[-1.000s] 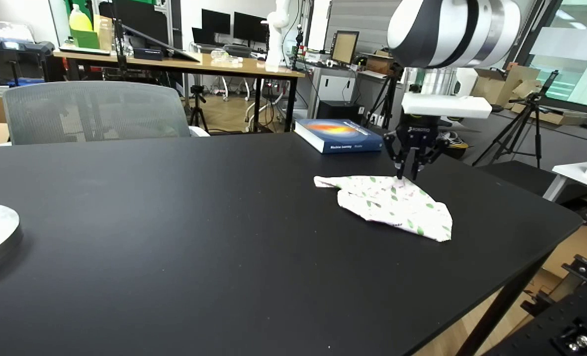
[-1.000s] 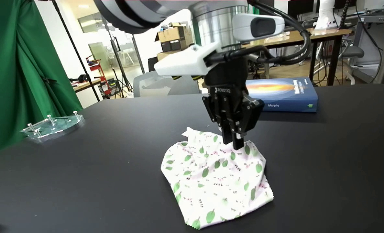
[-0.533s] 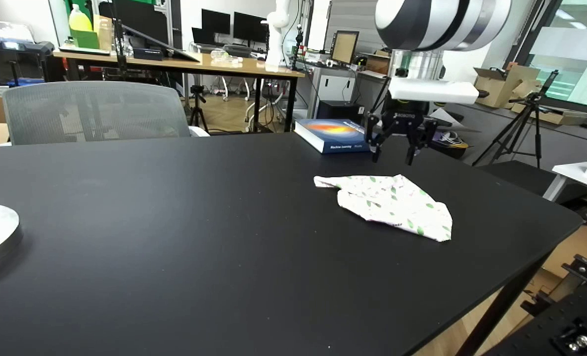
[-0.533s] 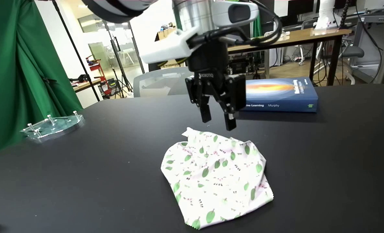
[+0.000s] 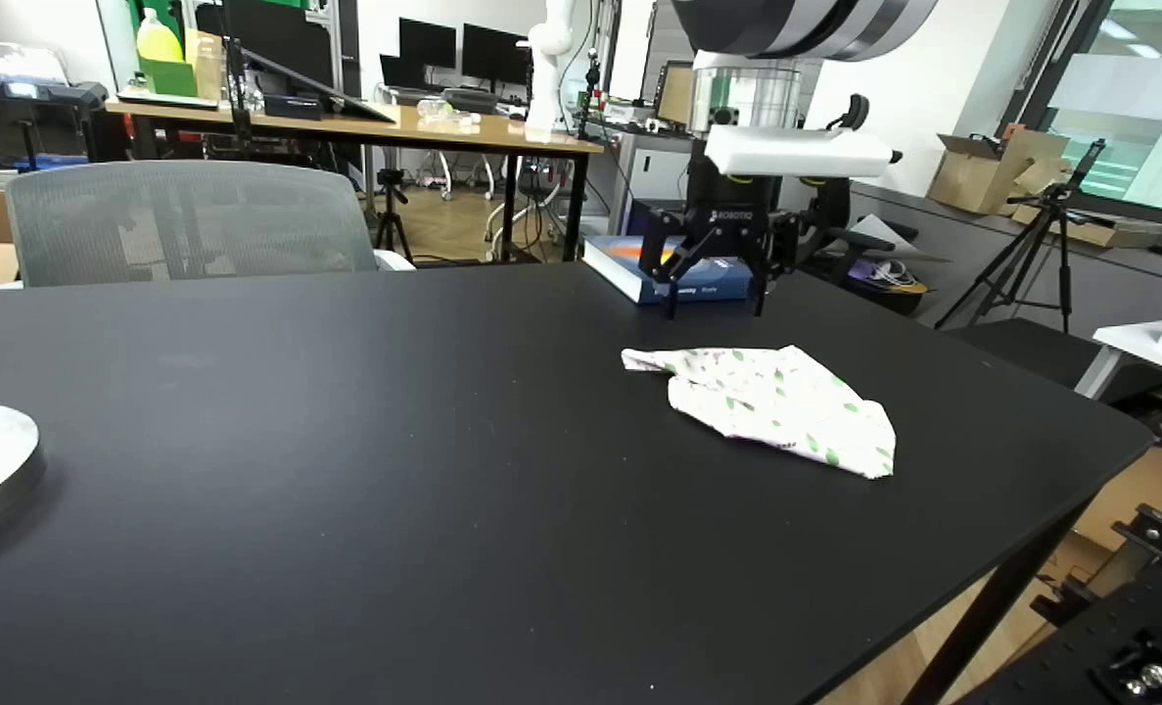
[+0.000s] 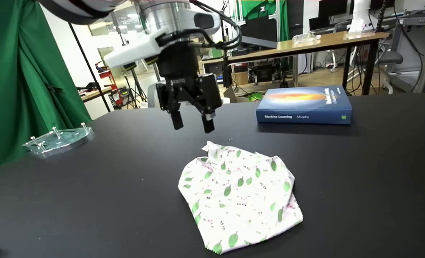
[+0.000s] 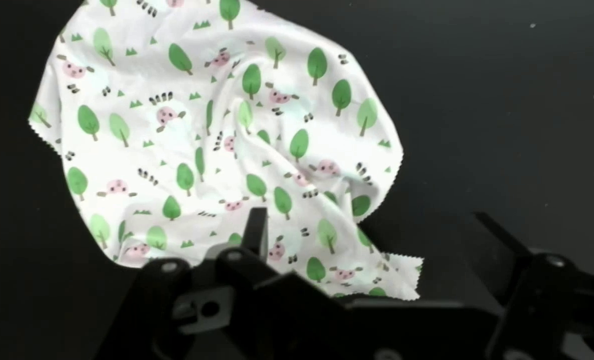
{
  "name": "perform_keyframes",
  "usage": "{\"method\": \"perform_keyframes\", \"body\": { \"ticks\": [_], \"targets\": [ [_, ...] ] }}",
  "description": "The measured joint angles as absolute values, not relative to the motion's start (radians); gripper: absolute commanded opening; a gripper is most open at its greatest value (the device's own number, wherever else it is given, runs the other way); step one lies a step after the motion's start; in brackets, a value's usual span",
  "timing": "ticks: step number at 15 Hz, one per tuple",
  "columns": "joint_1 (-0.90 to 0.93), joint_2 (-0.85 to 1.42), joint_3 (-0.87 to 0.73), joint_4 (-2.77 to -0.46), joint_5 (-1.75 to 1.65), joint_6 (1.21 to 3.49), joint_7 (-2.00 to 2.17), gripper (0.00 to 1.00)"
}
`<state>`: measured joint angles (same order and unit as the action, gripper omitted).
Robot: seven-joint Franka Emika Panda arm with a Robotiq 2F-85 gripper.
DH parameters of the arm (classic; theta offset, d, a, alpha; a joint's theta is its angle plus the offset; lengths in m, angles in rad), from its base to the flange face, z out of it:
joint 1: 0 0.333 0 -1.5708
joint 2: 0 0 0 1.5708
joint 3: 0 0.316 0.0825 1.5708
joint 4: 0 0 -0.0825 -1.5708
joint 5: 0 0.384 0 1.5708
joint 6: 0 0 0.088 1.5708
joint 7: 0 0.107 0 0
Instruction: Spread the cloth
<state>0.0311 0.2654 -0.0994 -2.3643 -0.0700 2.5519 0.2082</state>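
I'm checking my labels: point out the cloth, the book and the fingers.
Cloth [image 7: 216, 142], in the wrist view: middle of its printed fabric.
Book [image 6: 303, 101], in an exterior view: its front cover.
Fingers [image 6: 208, 125], in an exterior view: one finger's black tip.

Wrist-view cloth [image 7: 216, 145] cropped, arm [image 5: 811, 27] cropped

- In an exterior view, the cloth [image 6: 241, 197] lies on the near part of the table [image 6: 108, 200].
- The book [image 6: 303, 105] lies beyond it, to the right.
- The gripper [image 6: 193, 128] hangs left of the book.
- The plate [image 6: 58, 141] lies well left of the cloth.
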Motion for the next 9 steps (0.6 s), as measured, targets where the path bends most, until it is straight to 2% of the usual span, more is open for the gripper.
{"method": "perform_keyframes", "body": {
  "ticks": [9],
  "targets": [
    [0.044, 0.344, -0.060, -2.400, -0.080, 2.543, 0.147, 1.00]
  ]
}}
